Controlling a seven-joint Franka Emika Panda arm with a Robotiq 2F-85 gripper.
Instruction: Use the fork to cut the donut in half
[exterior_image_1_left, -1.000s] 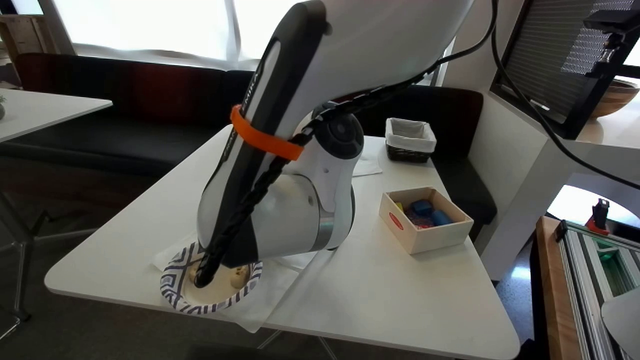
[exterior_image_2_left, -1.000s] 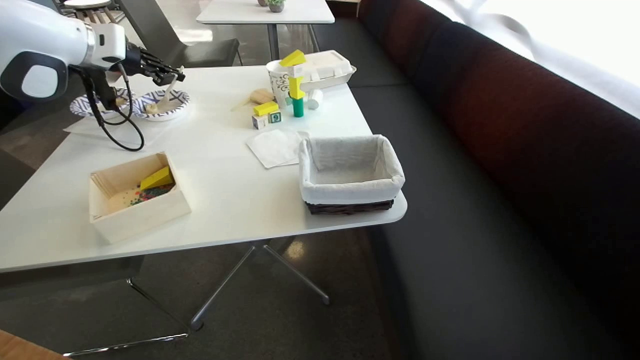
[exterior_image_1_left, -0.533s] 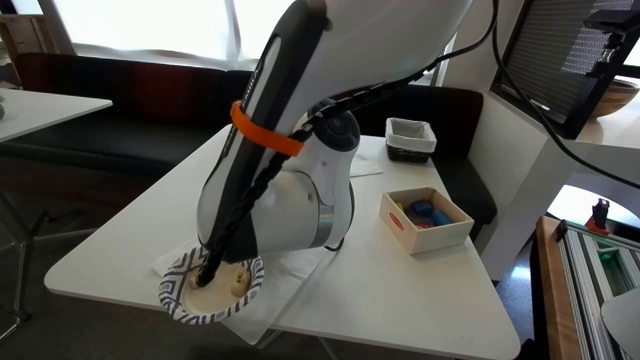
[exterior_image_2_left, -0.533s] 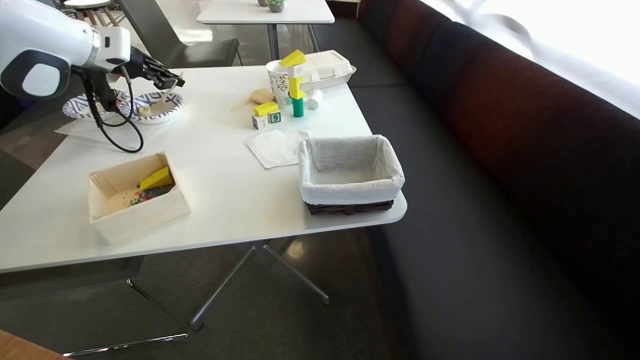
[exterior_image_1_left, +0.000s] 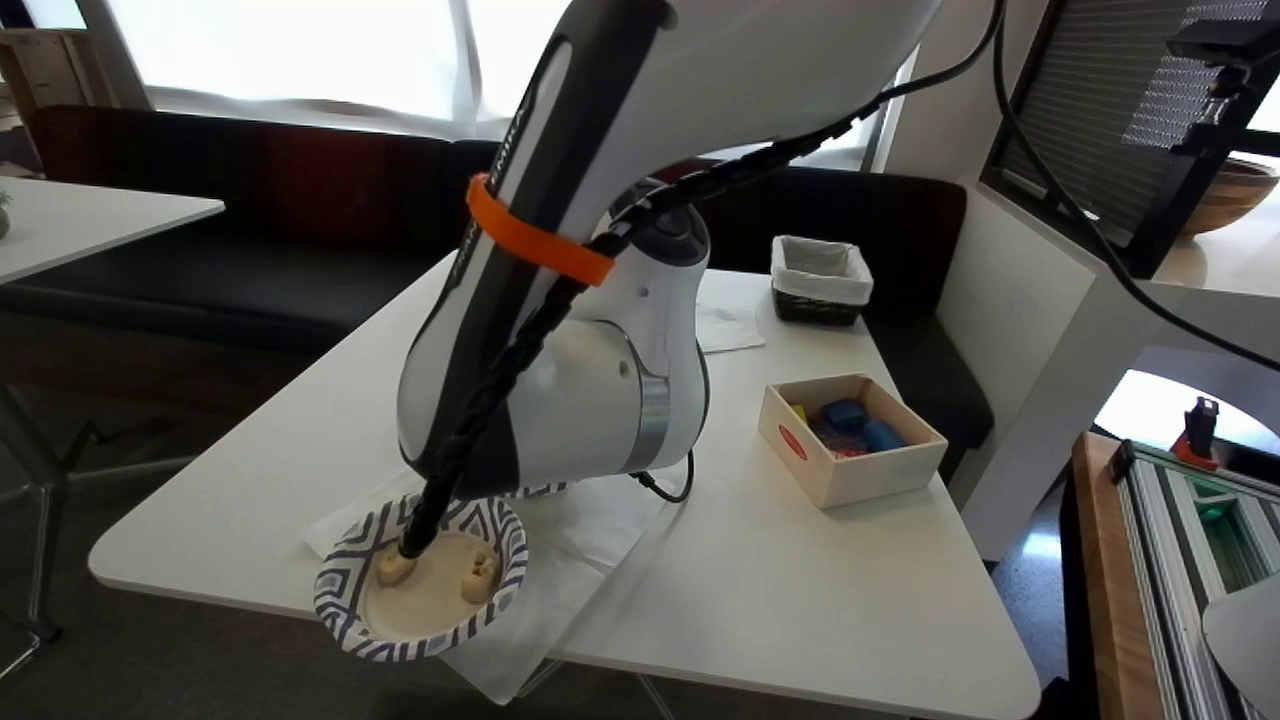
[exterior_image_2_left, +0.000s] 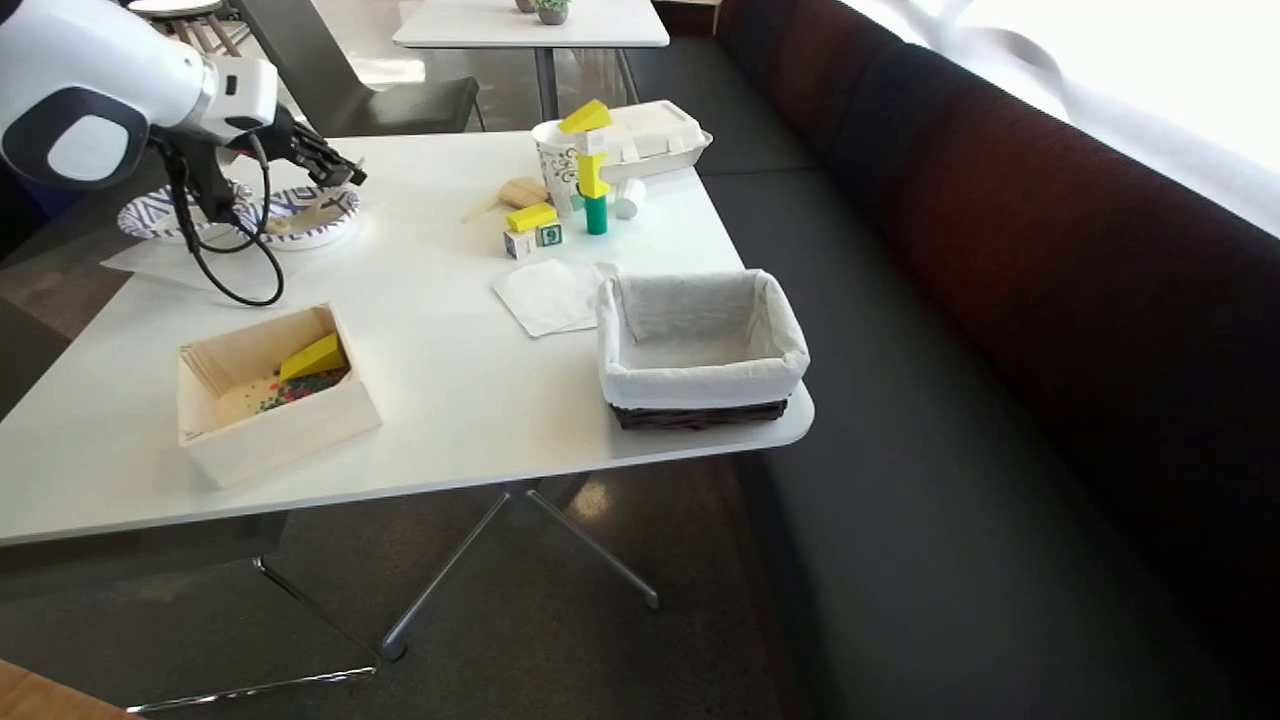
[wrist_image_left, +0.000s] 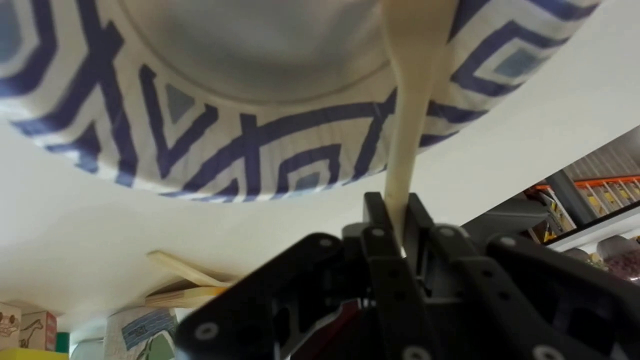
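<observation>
While the claw (wrist_image_left: 398, 204), lower centre of the wrist view, grips the fork (wrist_image_left: 407, 125), which slants up over the plate (wrist_image_left: 310, 162), what seems the donut (exterior_image_2_left: 279, 226) lies there, upper left in an exterior view, so cutting is likely in hand, next calling for a firm press down through it.

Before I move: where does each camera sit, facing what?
Wrist view: behind the hand, which shows at bottom shut on the fork; looks along it at a patterned plate.
In an exterior view: high, facing across the white table to the dark bench; arm mid-picture, hand unclear.
In an exterior view: high, nearest the basket and wooden box, facing a far table; arm and hand enter upper left.
Shared in both exterior views: white table, dark bench, basket, wooden box, arm.
</observation>
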